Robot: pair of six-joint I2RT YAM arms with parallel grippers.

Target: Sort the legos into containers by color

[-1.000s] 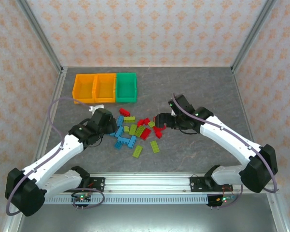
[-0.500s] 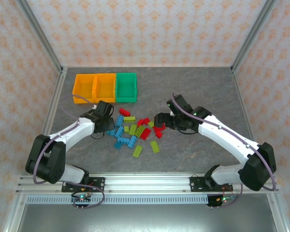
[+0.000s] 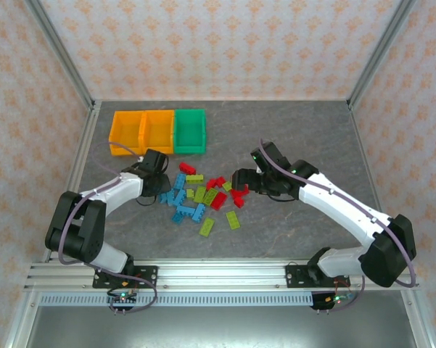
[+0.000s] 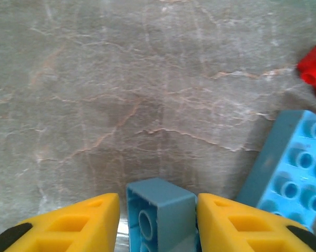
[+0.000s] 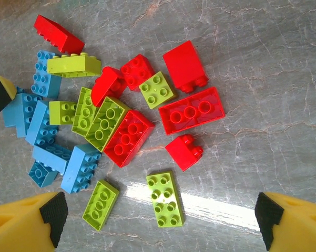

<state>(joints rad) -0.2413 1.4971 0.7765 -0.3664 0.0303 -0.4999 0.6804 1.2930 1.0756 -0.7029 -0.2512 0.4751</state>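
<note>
The legos lie in a loose pile (image 3: 207,196) of red, light blue and lime green bricks at mid-table. My left gripper (image 3: 162,187) is at the pile's left edge, its yellow fingers (image 4: 68,226) closing on a light blue lego (image 4: 160,218) that is turned on its side. A longer blue brick (image 4: 292,168) lies just to the right of it. My right gripper (image 5: 159,211) hovers wide open above the pile's right side, over a lime green brick (image 5: 165,199) and a small red one (image 5: 183,152). The containers are two orange bins (image 3: 114,134) (image 3: 158,114) and a green bin (image 3: 190,112) in a row at the back left.
Bare grey tabletop (image 3: 297,130) surrounds the pile. Metal frame posts and patterned walls close the table at the back and sides. The left arm's elbow (image 3: 76,217) is folded near the left edge. A rail runs along the front.
The left arm has lowered its gripper to the table, and its jaws have narrowed around the light blue lego at the pile's left edge. The right gripper has hardly moved.
</note>
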